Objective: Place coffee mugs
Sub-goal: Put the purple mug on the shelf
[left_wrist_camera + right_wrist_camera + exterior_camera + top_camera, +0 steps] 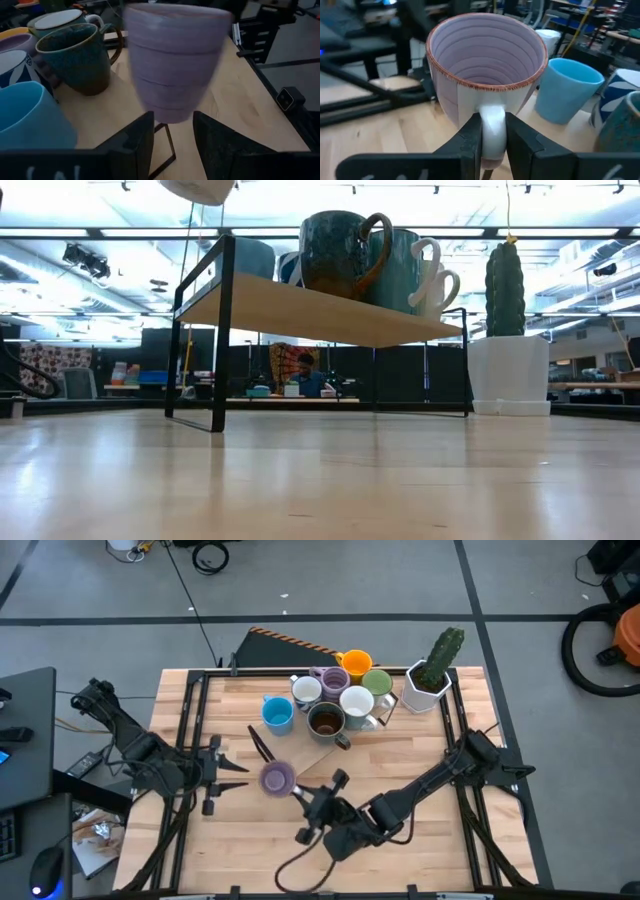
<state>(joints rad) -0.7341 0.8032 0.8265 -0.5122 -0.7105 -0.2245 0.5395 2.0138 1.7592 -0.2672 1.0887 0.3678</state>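
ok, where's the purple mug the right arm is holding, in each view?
High view: purple mug at the shelf's front edge, between the two arms.
Low view: only its bottom, at the top edge, left of centre.
Left wrist view: fills the upper middle, just past the left fingers.
Right wrist view: centre, its handle pinched by the right fingers.
Shared landmark: the blue mug beside it, seen in all four.

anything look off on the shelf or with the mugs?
Nothing spilled or broken. One purple mug is off the shelf, held by its handle in the right gripper, upright. The other mugs cluster upright at the shelf's far end. The left gripper sits open just short of it.
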